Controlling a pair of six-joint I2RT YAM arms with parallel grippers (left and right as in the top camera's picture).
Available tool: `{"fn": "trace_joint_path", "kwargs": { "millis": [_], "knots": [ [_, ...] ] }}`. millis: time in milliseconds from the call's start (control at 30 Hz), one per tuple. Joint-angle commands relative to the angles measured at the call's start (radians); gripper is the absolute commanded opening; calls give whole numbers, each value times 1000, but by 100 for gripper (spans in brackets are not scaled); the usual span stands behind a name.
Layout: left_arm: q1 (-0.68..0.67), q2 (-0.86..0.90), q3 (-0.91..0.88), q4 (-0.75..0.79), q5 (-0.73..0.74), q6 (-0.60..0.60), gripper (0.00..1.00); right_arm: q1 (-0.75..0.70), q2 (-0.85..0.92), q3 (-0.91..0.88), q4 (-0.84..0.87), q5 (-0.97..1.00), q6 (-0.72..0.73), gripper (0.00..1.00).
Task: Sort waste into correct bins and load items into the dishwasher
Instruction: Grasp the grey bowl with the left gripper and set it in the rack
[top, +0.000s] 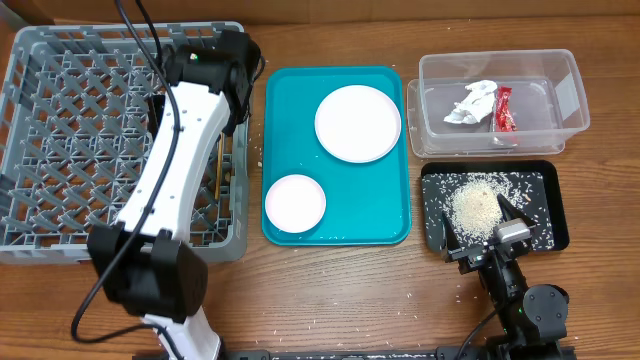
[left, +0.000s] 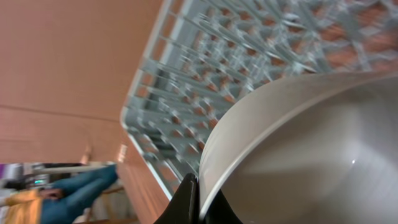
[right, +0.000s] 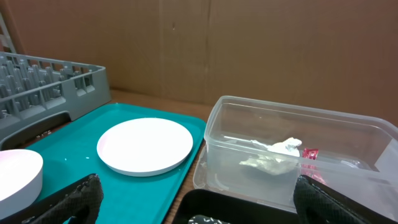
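Over the far right corner of the grey plastic dish rack (top: 60, 120), a square lattice of pegs, the left gripper (left: 198, 198) is clamped on the thin rim of a smooth white bowl (left: 311, 155). The bowl's curved wall fills the wrist view and is cut off at the right and bottom. From overhead the white arm hides it entirely, and I cannot tell whether it touches the pegs.

The right gripper (top: 475, 225) is spread wide and holds nothing. It hangs over the near part of the shallow black tray (top: 555, 215), where loose white rice (top: 476, 203) lies heaped and scattered.

On the glossy teal tray (top: 385, 225) sit a round pale plate (top: 357, 123) and a white bowl (top: 294, 203), well apart from both grippers. The clear tub (top: 575, 95) holds a crumpled napkin (top: 472, 103) beside a red wrapper (top: 502, 108).
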Motion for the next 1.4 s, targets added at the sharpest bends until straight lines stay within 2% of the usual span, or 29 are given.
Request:
{"fn": "trace_joint_path", "kwargs": {
  "millis": [0, 133, 300, 467, 667, 833, 967, 1167, 1367],
  "knots": [
    [10, 103, -13, 24, -203, -55, 4, -1, -12, -11, 6, -5, -4, 100],
    [8, 203, -13, 72, -207, -43, 4, -1, -12, -11, 6, -5, -4, 99],
    [-10, 304, -13, 47, -263, -29, 4, -1, -12, -11, 6, -5, -3, 100],
    [-47, 317, -12, 38, -265, -29, 4, -1, -12, -11, 6, -5, -3, 100],
    [-82, 312, 0, -63, -332, -29, 4, -1, -12, -11, 6, -5, -3, 100],
    [-86, 312, 0, -72, -249, -33, 4, -1, -12, -11, 6, -5, -4, 100],
    [-64, 312, 0, -107, -288, -53, 4, -1, -12, -11, 6, -5, -4, 100],
    [-9, 312, 0, -62, -239, -63, 4, -1, -12, -11, 6, -5, -4, 100],
    [-8, 314, -1, 14, -151, 14, 4, -1, -12, -11, 6, -5, -4, 100]
  ]
}}
